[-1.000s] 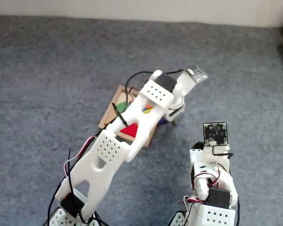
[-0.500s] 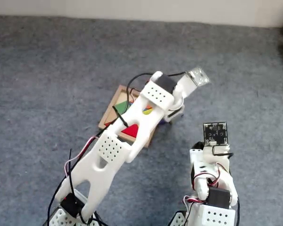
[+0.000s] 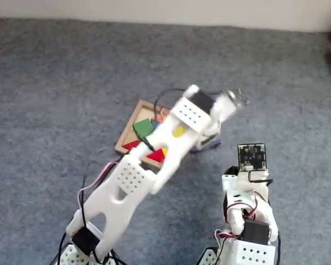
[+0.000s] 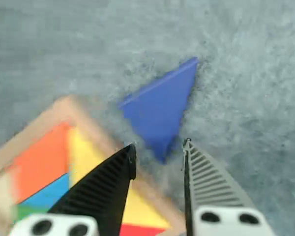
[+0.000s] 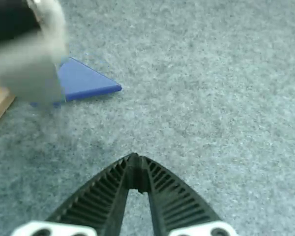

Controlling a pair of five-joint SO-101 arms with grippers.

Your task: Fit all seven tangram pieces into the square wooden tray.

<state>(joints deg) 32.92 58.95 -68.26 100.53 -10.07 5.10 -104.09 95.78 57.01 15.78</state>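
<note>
The square wooden tray lies mid-table holding green, red, yellow and orange pieces. In the left wrist view its corner shows orange, yellow and light blue pieces. A blue triangle lies flat on the carpet just outside that corner. My left gripper hangs open above it, with the triangle's near tip between the fingertips. In the high view the blue triangle peeks out under the left arm. My right gripper is shut and empty, well short of the blue triangle.
Grey carpet covers the table on every side. The left arm stretches diagonally over the tray's near edge. The right arm sits folded at the front right. A pale wall strip runs along the far edge.
The left arm has moved only slightly and is over the blue triangle. More of the tray shows, including the green piece. The right arm has stayed still.
</note>
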